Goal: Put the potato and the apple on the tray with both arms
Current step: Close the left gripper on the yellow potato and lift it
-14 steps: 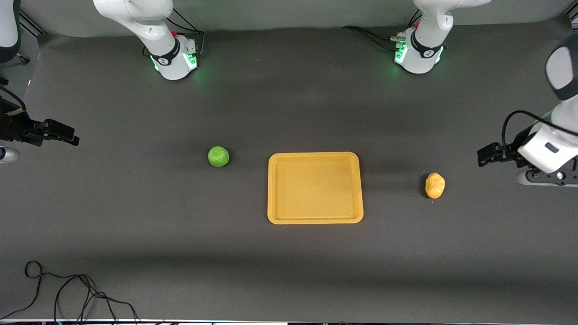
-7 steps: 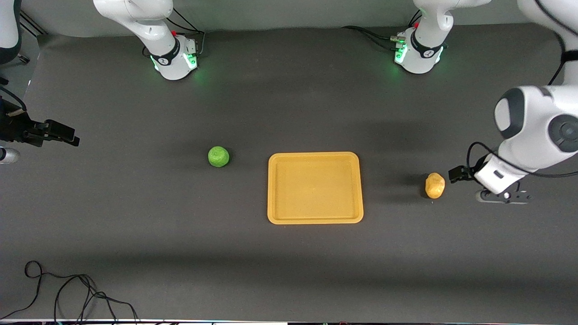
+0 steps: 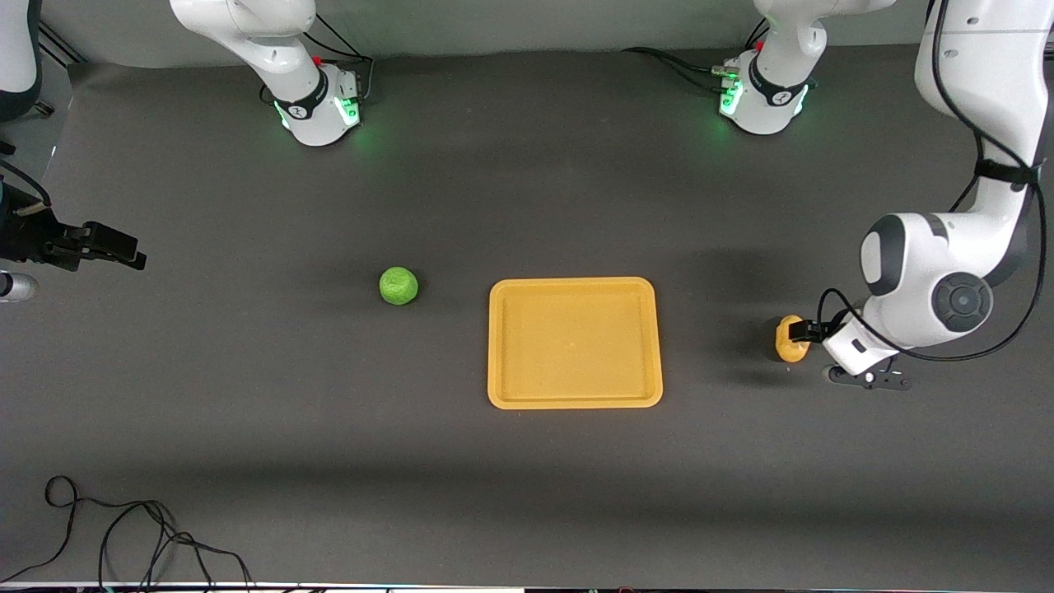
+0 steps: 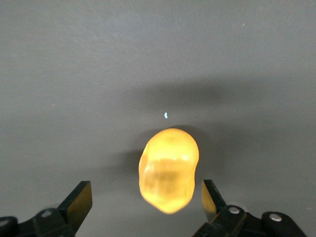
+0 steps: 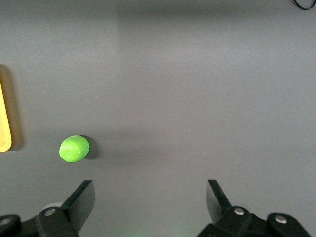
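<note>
Your potato lies on the table toward the left arm's end, well apart from the tray; in the front view the left gripper covers part of it, and in the left wrist view only the tips of the spread fingers show, the potato between them untouched. A second ago that gripper hung nearer the table's end; it has come in over the potato. Apple sits unmoved past the tray's other end; right gripper waits wide at the right arm's edge.
</note>
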Controlling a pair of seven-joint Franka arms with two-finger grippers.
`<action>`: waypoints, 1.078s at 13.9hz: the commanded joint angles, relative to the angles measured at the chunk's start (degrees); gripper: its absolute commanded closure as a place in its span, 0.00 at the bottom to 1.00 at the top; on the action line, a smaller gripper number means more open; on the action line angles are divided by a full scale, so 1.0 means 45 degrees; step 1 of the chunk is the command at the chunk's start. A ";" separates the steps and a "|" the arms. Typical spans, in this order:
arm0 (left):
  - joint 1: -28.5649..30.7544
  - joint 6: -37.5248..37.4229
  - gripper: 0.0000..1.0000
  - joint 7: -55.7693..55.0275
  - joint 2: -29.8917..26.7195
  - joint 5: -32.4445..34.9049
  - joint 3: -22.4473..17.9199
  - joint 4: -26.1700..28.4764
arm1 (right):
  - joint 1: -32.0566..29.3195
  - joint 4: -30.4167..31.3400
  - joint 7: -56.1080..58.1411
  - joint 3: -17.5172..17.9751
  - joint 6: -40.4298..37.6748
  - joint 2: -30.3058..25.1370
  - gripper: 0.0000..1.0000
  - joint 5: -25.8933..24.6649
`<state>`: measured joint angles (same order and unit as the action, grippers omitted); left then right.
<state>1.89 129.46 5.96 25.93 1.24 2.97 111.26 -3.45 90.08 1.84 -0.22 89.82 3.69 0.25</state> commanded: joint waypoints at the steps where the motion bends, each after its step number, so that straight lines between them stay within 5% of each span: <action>1: -0.0089 0.0216 0.01 0.0317 0.0371 -0.0060 -0.0015 -0.0075 | -0.0092 -0.0057 0.0274 0.0089 0.0119 0.0079 0.00 -0.0114; 7: -0.0147 0.0294 0.01 0.0317 0.0994 -0.0352 0.0005 -0.0094 | -0.0092 0.0196 0.0294 0.0089 0.0372 0.0060 0.00 0.0022; 10: -0.0167 0.0507 0.11 0.0298 0.1288 -0.0722 -0.0015 -0.0075 | -0.0053 0.0255 0.0274 0.0089 0.0451 0.0021 0.00 0.0023; 12: -0.0128 0.0451 0.32 0.0161 0.1153 -0.1034 0.0005 -0.0172 | -0.0053 0.0274 0.0274 0.0089 0.0451 0.0021 0.00 0.0023; 15: -0.0050 -0.0462 0.76 0.0181 0.0509 -0.2030 -0.0015 -0.0309 | -0.0053 0.0255 0.0274 0.0089 0.0431 0.0001 0.00 0.0023</action>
<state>1.74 130.99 6.20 31.20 -5.41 3.25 110.07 -3.43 90.75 1.92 -0.15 91.11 4.20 0.25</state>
